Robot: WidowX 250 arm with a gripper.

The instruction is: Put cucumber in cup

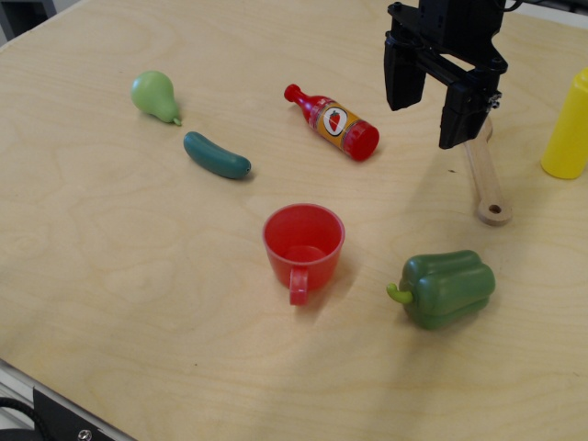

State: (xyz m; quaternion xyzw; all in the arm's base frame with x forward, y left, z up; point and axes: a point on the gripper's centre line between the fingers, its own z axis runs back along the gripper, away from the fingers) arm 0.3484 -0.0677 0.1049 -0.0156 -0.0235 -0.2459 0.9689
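Note:
The dark teal cucumber [216, 155] lies on the wooden table at left of centre, just below the pear. The red cup [303, 242] stands upright and empty in the middle of the table, its loop handle facing the front. My gripper [429, 119] hangs open and empty at the upper right, well above the table, far to the right of the cucumber and up and right of the cup. Its two black fingers [402, 78] point downward.
A light green pear [153, 95] lies upper left. A red sauce bottle [333, 121] lies on its side behind the cup. A green bell pepper [446, 288] sits right of the cup. A wooden handle [484, 179] and a yellow bottle [569, 129] are at right.

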